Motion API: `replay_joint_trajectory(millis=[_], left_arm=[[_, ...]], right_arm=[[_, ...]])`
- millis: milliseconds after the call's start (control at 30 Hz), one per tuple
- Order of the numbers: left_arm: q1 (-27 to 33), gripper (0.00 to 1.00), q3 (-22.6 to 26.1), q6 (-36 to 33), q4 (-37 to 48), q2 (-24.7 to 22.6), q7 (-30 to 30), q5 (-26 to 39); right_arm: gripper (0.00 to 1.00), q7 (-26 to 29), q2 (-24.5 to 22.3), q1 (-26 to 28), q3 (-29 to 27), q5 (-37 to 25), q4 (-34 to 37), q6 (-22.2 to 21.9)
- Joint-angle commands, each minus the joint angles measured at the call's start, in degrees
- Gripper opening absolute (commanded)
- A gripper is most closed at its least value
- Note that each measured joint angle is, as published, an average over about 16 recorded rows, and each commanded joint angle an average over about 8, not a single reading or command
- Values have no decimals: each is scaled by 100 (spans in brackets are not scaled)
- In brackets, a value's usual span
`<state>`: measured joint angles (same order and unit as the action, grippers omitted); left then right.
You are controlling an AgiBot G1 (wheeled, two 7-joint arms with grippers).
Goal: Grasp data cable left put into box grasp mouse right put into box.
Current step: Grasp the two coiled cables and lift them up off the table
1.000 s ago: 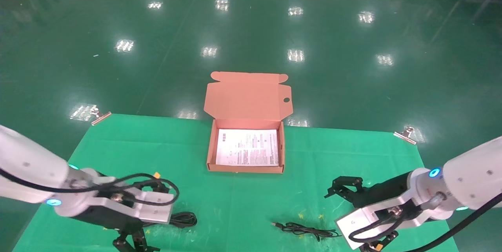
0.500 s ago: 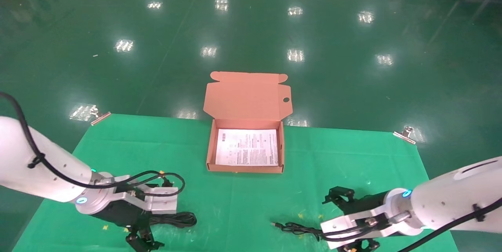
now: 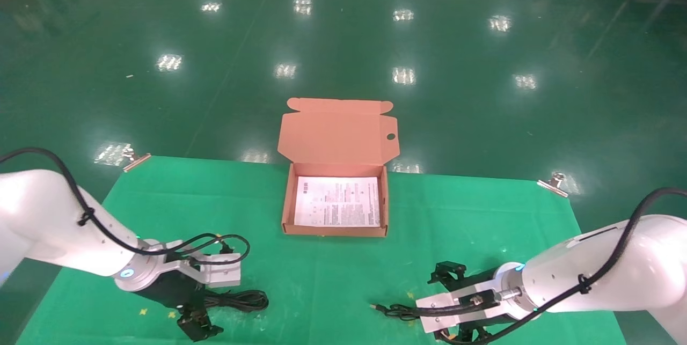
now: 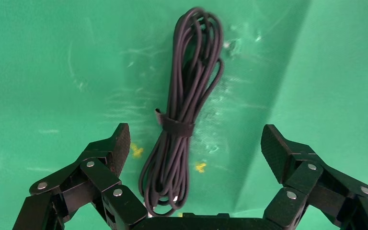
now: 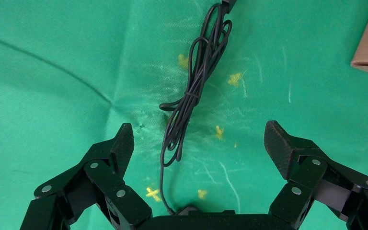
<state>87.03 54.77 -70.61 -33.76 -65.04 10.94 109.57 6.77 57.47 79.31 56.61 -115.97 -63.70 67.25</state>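
The data cable (image 4: 182, 120), a black bundle with a strap round it, lies on the green cloth between the spread jaws of my open left gripper (image 4: 195, 139), nearer one finger. In the head view the data cable (image 3: 247, 300) shows just right of my left gripper (image 3: 212, 302). My right gripper (image 5: 199, 134) is open, low over the mouse cord (image 5: 191, 91). The mouse body is hidden under that gripper. In the head view the cord (image 3: 397, 312) runs left from my right gripper (image 3: 437, 306). The open salmon box (image 3: 335, 232) holds a white printed sheet (image 3: 338, 201).
The green cloth table (image 3: 161, 200) is held by metal clips at its far corners (image 3: 137, 161) (image 3: 553, 183). The box lid (image 3: 338, 136) stands open past the table's far edge. Shiny green floor lies beyond. Small yellow marks dot the cloth.
Both arms have come down toward the cloth. The left gripper now straddles the cable bundle. The right gripper has moved left and down over the mouse.
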Motion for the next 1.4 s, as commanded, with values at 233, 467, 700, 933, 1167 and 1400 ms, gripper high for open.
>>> replay_joint_trajectory(millis=[233,467,700,933,1167,1400], left_arm=[[39,62,7,361,868,-296,-537,20],[44,0,14,543,1245,-428,-715,35],[47,0,12,534,1206,-415,-699,35],[45,0,12,500,1142,-392,-681,34],[43,0,12,481,1105,-379,-671,31],[40,0,12,473,1085,-372,-665,29]], right_arm=[[96,-299,372,-4,91,-107,739,-241],[9,-392,522,-20,125,-169,1041,-379],[0,-386,507,-21,124,-165,1015,-372],[0,-375,482,-21,119,-154,965,-346],[0,-368,469,-20,117,-147,937,-330],[0,-365,461,-19,114,-143,922,-322]])
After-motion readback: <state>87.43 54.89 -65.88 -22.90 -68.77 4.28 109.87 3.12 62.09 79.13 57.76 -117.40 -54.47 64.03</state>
